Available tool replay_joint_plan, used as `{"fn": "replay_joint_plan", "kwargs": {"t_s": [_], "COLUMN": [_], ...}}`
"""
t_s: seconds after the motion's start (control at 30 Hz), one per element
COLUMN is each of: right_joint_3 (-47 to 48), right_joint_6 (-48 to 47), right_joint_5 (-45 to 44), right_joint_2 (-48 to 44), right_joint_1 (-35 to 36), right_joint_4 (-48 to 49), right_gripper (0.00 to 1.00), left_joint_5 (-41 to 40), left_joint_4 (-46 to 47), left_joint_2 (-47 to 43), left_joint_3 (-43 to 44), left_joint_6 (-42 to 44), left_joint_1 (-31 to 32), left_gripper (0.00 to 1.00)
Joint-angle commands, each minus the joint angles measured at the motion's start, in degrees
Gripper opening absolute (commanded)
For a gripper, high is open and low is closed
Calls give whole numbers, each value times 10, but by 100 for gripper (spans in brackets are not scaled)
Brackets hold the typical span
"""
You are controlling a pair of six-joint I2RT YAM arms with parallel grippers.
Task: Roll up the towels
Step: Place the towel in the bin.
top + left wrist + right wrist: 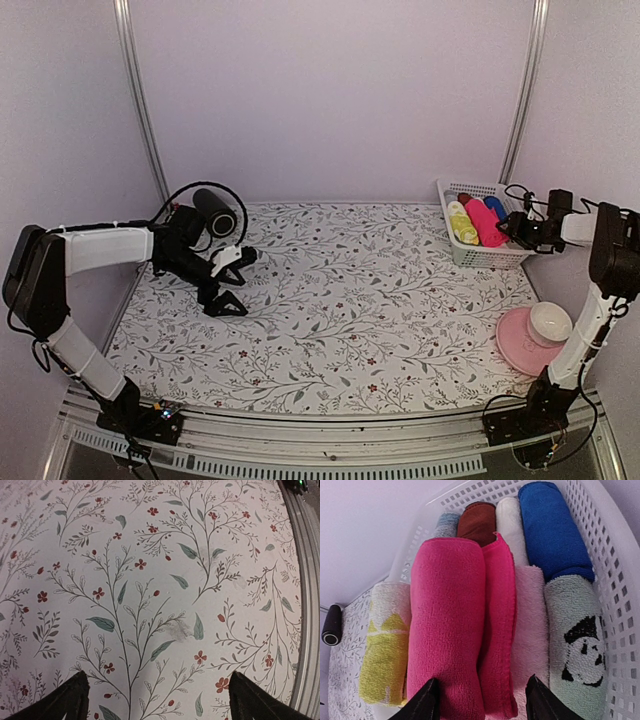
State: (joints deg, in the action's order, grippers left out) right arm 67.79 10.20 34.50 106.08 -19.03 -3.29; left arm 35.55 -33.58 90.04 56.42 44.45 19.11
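Nearest on the right, one pink plate (510, 352) sits on the flowered table cover (350, 300) beside the right arm's base, with one white bowl (551, 320) standing on it.

Further in on the left, the left gripper (238, 282) hangs low over the cover. Its two fingers are spread as wide as they go, with nothing between them. The left wrist view shows only bare printed cloth between the two dark fingertips (70, 700). Just beyond it, at the far left, lies one black cylinder (218, 212).

At the far right stands one white lattice basket (490, 258), and all the towels (530, 630) in view are inside it, rolled and packed side by side. The right wrist view shows eight.
- **Near row, left to right:** a yellow-and-cream roll (387, 655), a hot pink roll (447, 625) with a loose edge running down its right side, a pale pink roll (532, 605) and a mint green roll (577, 645) printed with a black face.
- **Far row, left to right:** a light blue roll (445, 524), a rust red roll (477, 522), a white roll (509, 522) and a deep blue roll (552, 530).

The right gripper (482, 700) hovers over the near end of the basket. Its fingers are parted about halfway, astride the hot pink roll's loose edge. It has hold of nothing. Whether the tips brush the cloth I cannot tell.
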Motion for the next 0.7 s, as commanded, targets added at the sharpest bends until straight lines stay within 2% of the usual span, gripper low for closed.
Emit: {"fn": "replay_joint_plan", "kwargs": {"t_s": [0.0,0.1,0.3,0.57,0.67], "right_joint_3": [10,31,52,117,152], "right_joint_6": [-35,-49,-67,-113,-127], "right_joint_5": [-142,-199,-272,-335,-321], "right_joint_2": [-20,-31,-69,-66,-44], "right_joint_1": [16,33,81,156,173], "right_joint_4": [-106,-123,-131,-146,-160], "right_gripper": [59,65,67,67,60], "left_joint_5": [4,3,0,-3,-7], "left_joint_4": [9,9,10,11,13], "left_joint_2": [8,10,13,15,15], "left_joint_3": [2,2,3,2,0], "left_joint_6": [-5,-6,-7,-8,-8], "left_joint_1": [-6,-6,-6,-5,-5], "left_gripper": [97,97,97,97,97]}}
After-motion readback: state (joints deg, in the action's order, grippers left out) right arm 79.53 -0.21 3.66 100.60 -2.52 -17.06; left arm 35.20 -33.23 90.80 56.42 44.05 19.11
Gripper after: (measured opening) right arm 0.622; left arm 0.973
